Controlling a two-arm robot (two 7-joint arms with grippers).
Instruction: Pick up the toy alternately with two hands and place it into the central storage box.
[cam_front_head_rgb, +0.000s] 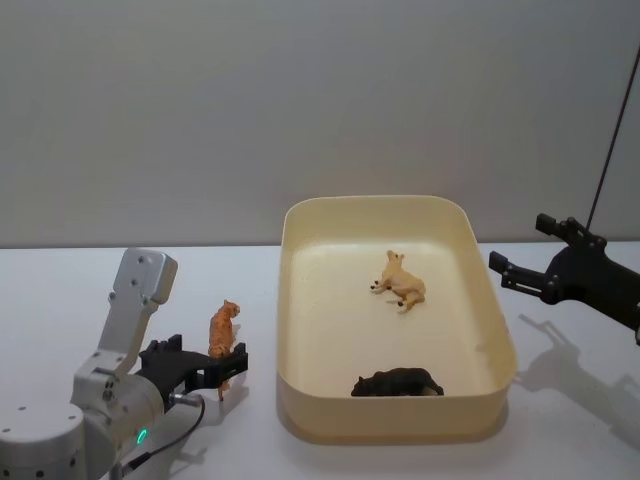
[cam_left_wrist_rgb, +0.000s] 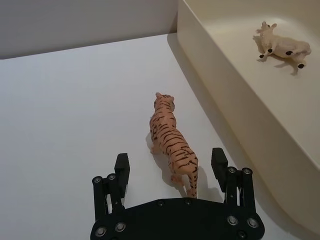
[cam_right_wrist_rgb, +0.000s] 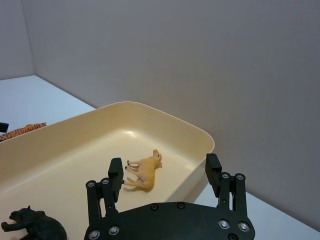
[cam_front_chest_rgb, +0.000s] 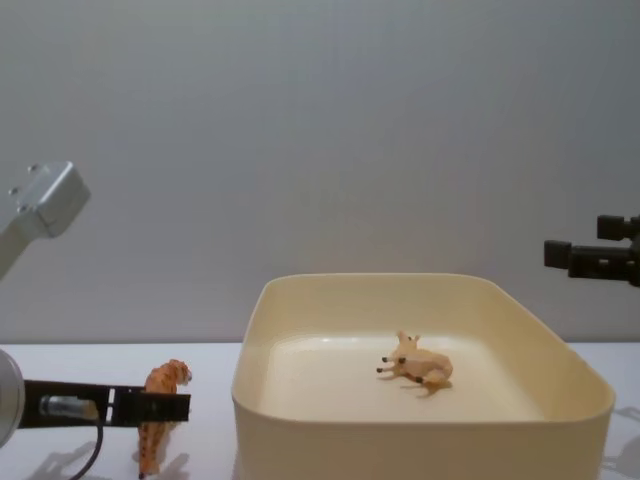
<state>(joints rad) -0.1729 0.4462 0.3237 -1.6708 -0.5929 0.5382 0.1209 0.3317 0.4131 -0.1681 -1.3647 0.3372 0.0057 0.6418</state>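
Standing upright on the white table (cam_front_head_rgb: 60, 300), the orange striped tiger toy (cam_front_head_rgb: 223, 331) sits just to the left of the cream-yellow storage box (cam_front_head_rgb: 300, 400), apart from its wall. The left gripper (cam_front_head_rgb: 220, 372) is low over the table at the tiger's hindquarters. In the left wrist view, its two black fingers (cam_left_wrist_rgb: 121, 169) are spread wide, one on each side of the tiger's rear legs, with a visible gap on both sides; the fingers do not touch the toy. The tiger's head points away from the gripper.

The storage box occupies the centre of the table. Two toys lie inside it:
- a tan horned animal (cam_front_head_rgb: 401, 282), lying on its side near the middle of the floor;
- a black bear (cam_front_head_rgb: 397, 383), lying against the near wall.

The right gripper (cam_front_head_rgb: 520, 275) hangs in the air to the right of the box, above rim height and clear of the table. Its fingers (cam_right_wrist_rgb: 213, 168) are spread apart and hold nothing. Its shadow falls on the table at the right.
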